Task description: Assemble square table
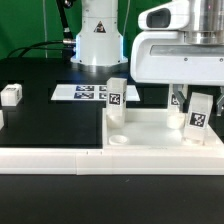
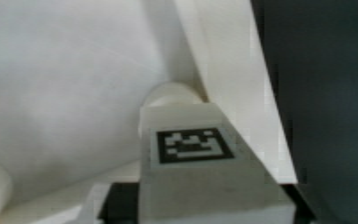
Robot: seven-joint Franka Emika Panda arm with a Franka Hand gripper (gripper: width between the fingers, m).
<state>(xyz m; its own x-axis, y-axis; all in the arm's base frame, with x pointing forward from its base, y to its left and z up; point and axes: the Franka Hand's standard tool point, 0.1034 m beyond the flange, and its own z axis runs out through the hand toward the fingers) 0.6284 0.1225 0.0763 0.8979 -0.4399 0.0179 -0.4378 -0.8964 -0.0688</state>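
Observation:
The white square table top (image 1: pixel 150 128) lies flat, with a round socket (image 1: pixel 118 139) at its near corner on the exterior view's left. One tagged white leg (image 1: pixel 117 95) stands upright at its far corner on that side. My gripper (image 1: pixel 195 100) is shut on a second tagged leg (image 1: pixel 200 116) and holds it upright over the top's right end. In the wrist view this leg (image 2: pixel 194 150) sits between my dark fingers (image 2: pixel 126 200), its far end down at the table top (image 2: pixel 60 80) beside the raised rim (image 2: pixel 211 50). Whether it sits in a socket is hidden.
The long white L-shaped rail (image 1: pixel 50 156) runs along the front of the table top and on past it to the left. The marker board (image 1: pixel 85 92) lies behind it. One loose white leg lies on the black table at the exterior view's left. The robot base (image 1: pixel 98 35) stands at the back.

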